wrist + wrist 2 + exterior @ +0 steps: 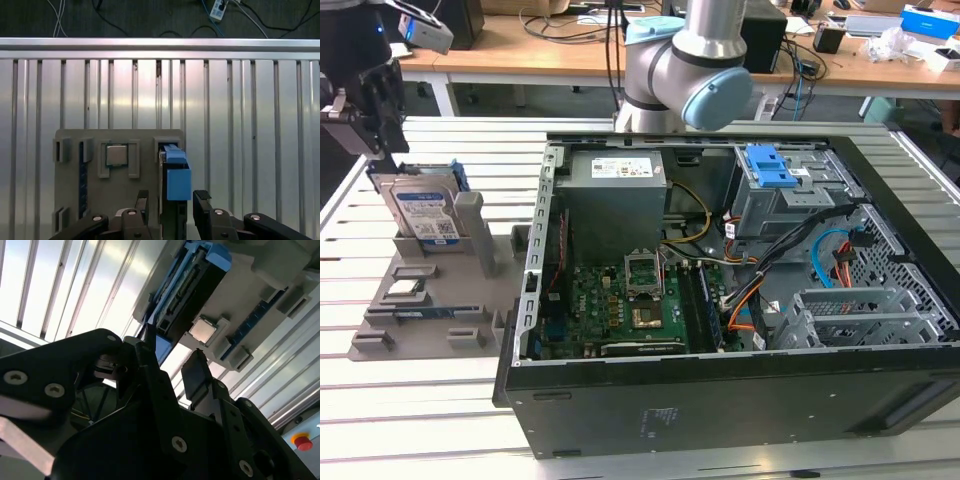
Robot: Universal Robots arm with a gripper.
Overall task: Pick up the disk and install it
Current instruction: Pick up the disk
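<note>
My gripper (171, 195) hangs spread, straddling the upright disk (177, 176). It looks stiff, dense and shock-sensitive, so I'd pinch its flat faces.

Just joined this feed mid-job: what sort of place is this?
Probably a robotics lab doing computer assembly: an open computer case on a slotted aluminium table, a grey fixture holding the disk, desks behind.

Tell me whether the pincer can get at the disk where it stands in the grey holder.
Probably yes. In the first wrist view the open pincer straddles the disk, with a gap on each side and nothing between. In the exterior view the disk stands upright in the holder, its top free.
</note>
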